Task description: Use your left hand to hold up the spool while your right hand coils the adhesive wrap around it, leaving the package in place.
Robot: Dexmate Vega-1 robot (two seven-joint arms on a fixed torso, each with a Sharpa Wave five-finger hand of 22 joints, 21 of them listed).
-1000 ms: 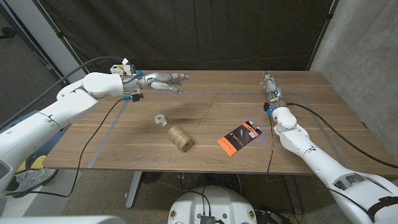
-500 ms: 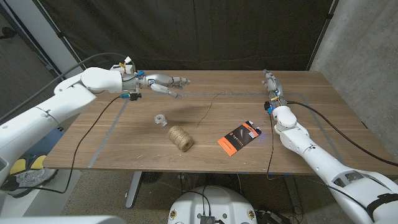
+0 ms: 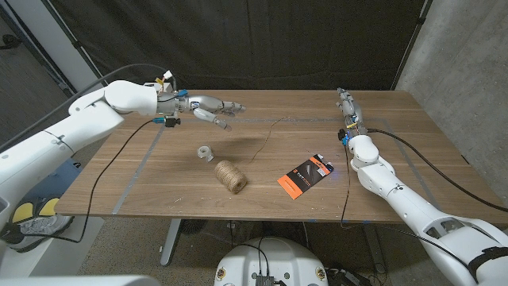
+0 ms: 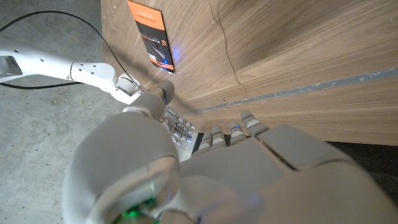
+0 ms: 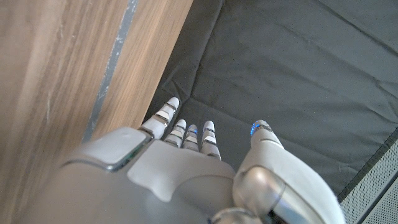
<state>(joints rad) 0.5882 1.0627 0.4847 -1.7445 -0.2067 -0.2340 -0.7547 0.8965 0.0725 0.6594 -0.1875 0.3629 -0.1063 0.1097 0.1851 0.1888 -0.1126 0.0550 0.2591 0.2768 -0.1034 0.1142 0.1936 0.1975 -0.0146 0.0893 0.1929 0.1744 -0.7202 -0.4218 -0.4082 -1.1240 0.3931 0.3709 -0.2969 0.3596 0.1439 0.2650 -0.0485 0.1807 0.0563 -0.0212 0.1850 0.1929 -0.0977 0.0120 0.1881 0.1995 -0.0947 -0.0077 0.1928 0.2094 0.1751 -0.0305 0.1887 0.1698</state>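
The left hand [image 3: 213, 107] hangs above the far left part of the wooden table [image 3: 159, 171], its fingers stretched out toward the middle of the table and a little apart, holding nothing; in the left wrist view the same hand [image 4: 249, 155] shows from behind, fingers reaching over the wood. Nearer the robot and well apart from that hand lies a small roll of adhesive wrap [image 3: 206, 152], and just beside it, closer to the front edge, the spool [image 3: 230, 176] of tan twine lies on its side. A thin strand of twine [image 3: 266, 137] trails loose across the table toward the back. To the right of the spool the orange and black package [image 3: 304, 175] lies flat. The right hand [image 3: 345, 105] is at the far right edge of the table, fingers extended and holding nothing; the right wrist view shows them [image 5: 186, 134] straight beyond the table's edge.
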